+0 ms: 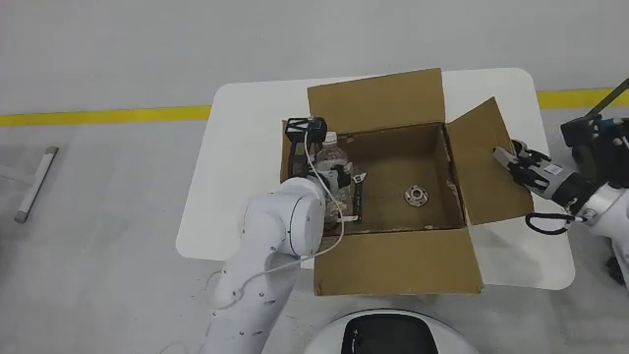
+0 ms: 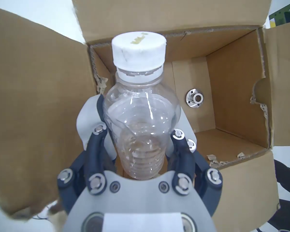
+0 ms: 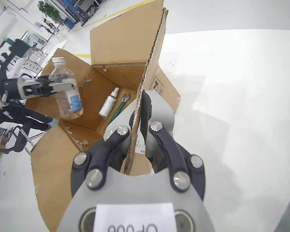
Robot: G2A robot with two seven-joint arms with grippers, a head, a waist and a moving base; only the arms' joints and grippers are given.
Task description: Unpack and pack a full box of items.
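Left tool (image 2: 137, 121) is closed around the middle of a clear plastic bottle (image 2: 140, 112) with a white cap, and it holds the bottle almost upright in the air, above the left side of the open cardboard box (image 2: 234, 92). Right tool (image 3: 138, 113) is closed narrow on the edge of the right flap (image 1: 486, 157) of the box and holds this flap open. Inside the box lie a small metal flange (image 2: 195, 97), a little spray bottle (image 3: 109, 105) and a wrench (image 3: 119, 108) with a green handle; the last two are beside each other near the left wall. From the pictures alone I cannot say if the bottle is going out or going in. I think the main risk is the bottle itself: its wall is smooth, round and thin, so it may turn or slip between the pads, or be pressed in if the grip is too strong. It hangs near the left flap, so a low sideways move could knock it against the cardboard. The cardboard edges are already torn in places, and a hard pull from the right tool could tear the flap or drag the whole box. The table (image 1: 256, 177) is white, smooth and rounded at its corners. The floor (image 1: 118, 39) is pale grey with yellow lines, and far behind there are shelves with blue bins and a green plant (image 3: 48, 13)
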